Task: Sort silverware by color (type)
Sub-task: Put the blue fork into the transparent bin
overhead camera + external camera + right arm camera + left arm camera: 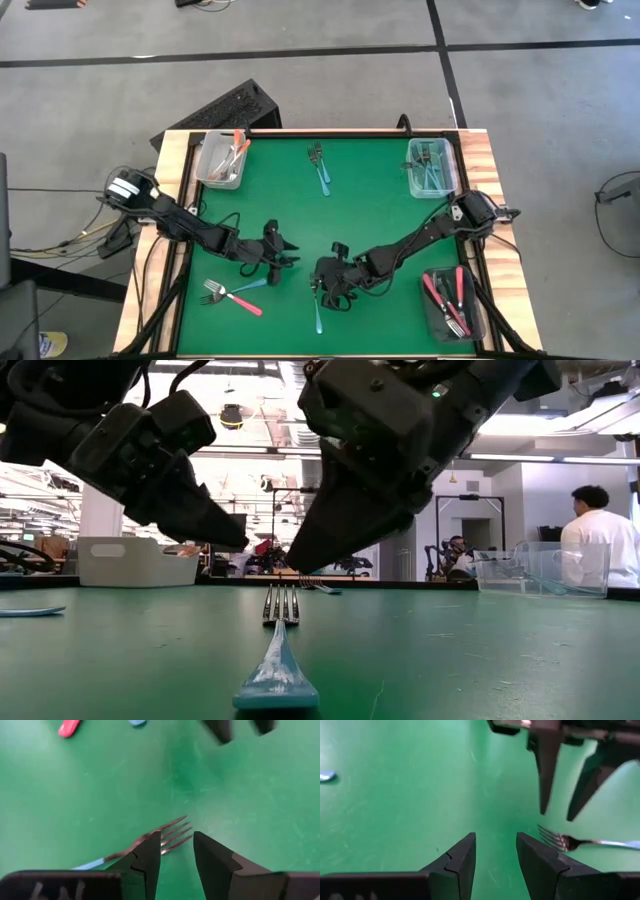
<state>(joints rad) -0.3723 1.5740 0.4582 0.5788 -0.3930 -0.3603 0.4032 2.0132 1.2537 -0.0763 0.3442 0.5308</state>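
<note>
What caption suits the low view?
Right gripper, fingers apart, hovers over a blue-handled fork on the green table; left gripper waits beside.

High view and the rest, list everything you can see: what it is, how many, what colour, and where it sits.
Table: one, green mat, wooden edges.
Clear bins: two at far corners, left holding orange-handled forks, right teal-handled ones.
Dark bin: one, near right corner, pink-red forks.
Loose forks: blue pair far centre; blue and pink pair near left; one blue under the right gripper.
People: at least two, one in a white top, background.
Left gripper: open, empty, centre-left.
Right gripper: open above the tines.
</note>
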